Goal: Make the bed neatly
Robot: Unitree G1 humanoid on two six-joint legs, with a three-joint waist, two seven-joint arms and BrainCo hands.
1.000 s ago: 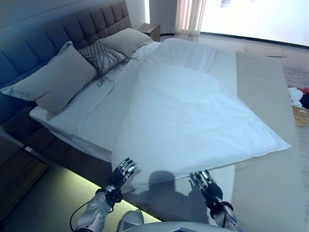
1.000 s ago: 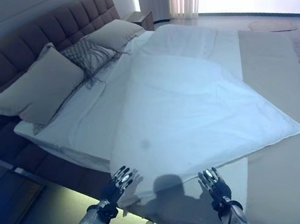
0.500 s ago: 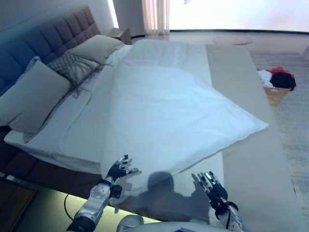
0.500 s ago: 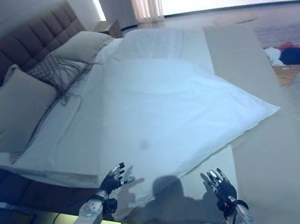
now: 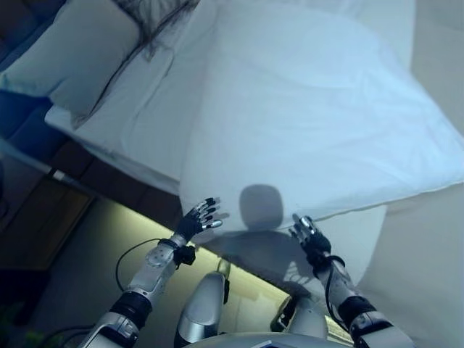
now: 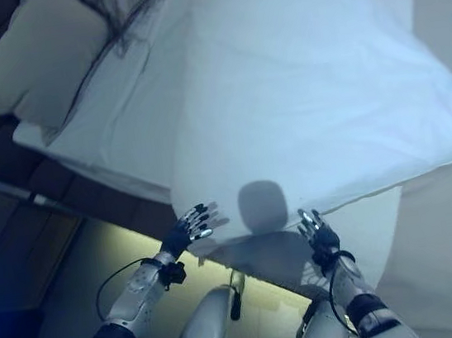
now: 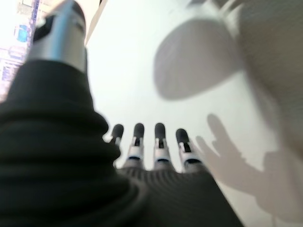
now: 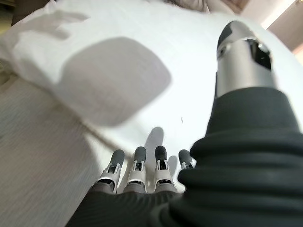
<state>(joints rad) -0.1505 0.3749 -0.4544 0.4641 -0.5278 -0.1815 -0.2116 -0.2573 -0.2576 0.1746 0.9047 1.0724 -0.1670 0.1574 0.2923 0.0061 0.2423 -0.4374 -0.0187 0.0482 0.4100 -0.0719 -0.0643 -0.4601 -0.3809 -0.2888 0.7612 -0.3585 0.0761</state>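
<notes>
Clearly the white duvet [image 5: 312,123] is lying skewed across the bed [image 5: 138,116]; both the left hand [image 5: 197,220] and right hand [image 5: 308,235] are hovering spread, empty, at its near edge, straightening not yet begun.

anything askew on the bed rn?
Yes. The white duvet lies skewed across the mattress, one corner jutting out over the beige bed runner, leaving the white sheet bare toward the grey pillow. Both the left hand and the right hand are open, holding nothing.
</notes>
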